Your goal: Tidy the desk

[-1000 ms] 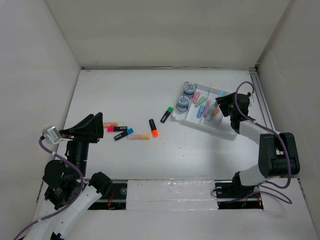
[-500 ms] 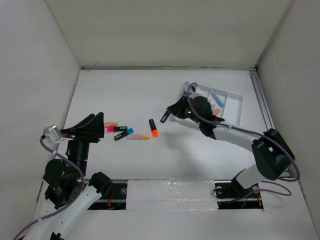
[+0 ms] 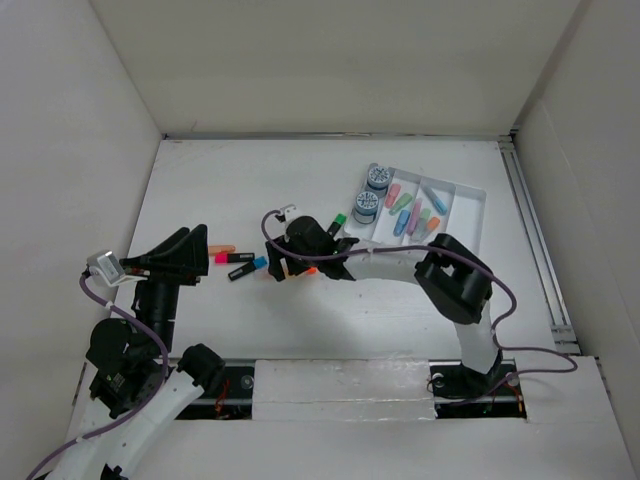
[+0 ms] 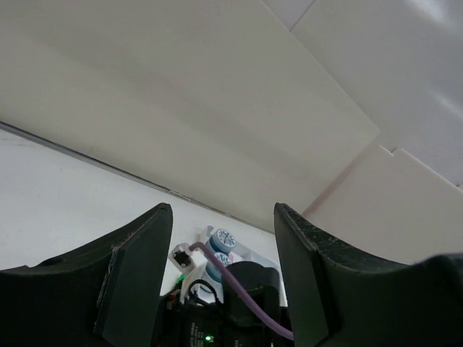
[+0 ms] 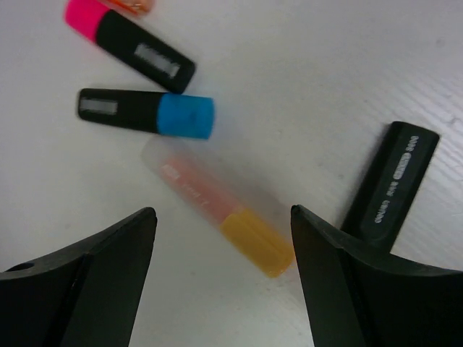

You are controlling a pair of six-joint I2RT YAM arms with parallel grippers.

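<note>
Plainly the right hand (image 5: 221, 217) hangs low with its fingers apart and nothing between them, over a translucent highlighter (image 5: 217, 210) with a yellow cap that lies slantwise across the gap. A blue-capped highlighter (image 5: 148, 113) lies just beside its pale end, and a black highlighter (image 5: 394, 184) lies near one finger. Closing here could nip the slanted barrel off-centre and spin it, or shove a neighbour along; a finger landing on the black one would spoil the grip.

The left hand (image 3: 185, 250), also apart and empty, hovers at the cluster's other side near a pink-capped highlighter (image 3: 228, 257), so a wide sweep that way risks a bump.

The tabletop (image 3: 250, 180) spreads under everything. Its far half looks bare, the walls stand well apart, and the tray (image 3: 470, 205) sits at the right rear.
</note>
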